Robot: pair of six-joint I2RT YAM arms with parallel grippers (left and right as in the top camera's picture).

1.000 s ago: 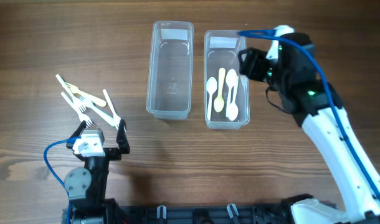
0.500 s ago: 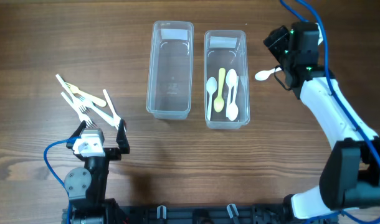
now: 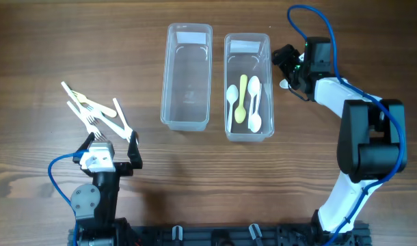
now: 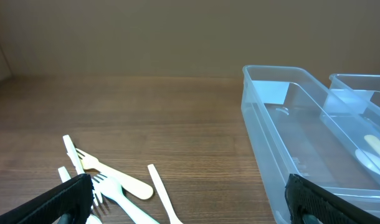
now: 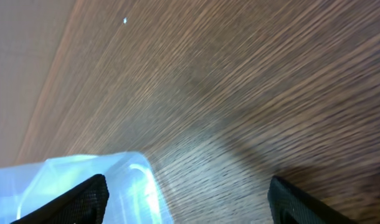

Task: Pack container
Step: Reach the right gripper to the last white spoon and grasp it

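Note:
Two clear plastic containers stand at the back. The left container (image 3: 188, 116) is empty; the right container (image 3: 249, 133) holds four spoons (image 3: 244, 99), white and pale yellow. Several white and cream forks (image 3: 92, 113) lie at the left. My left gripper (image 3: 113, 149) is open just in front of the forks (image 4: 109, 180), with the left container (image 4: 289, 143) to its right. My right gripper (image 3: 285, 63) is open and empty beside the right container's right wall. A white spoon (image 3: 284, 85) lies on the table partly under it. The right wrist view is blurred and shows a container corner (image 5: 124, 186).
The wooden table (image 3: 208, 178) stretches bare in front of the containers. My right arm (image 3: 362, 130) runs along the right side, with a blue cable looping above it.
My right gripper left the right container, swung out to the right, then came back left toward the container's wall over the white spoon. The left arm has not moved.

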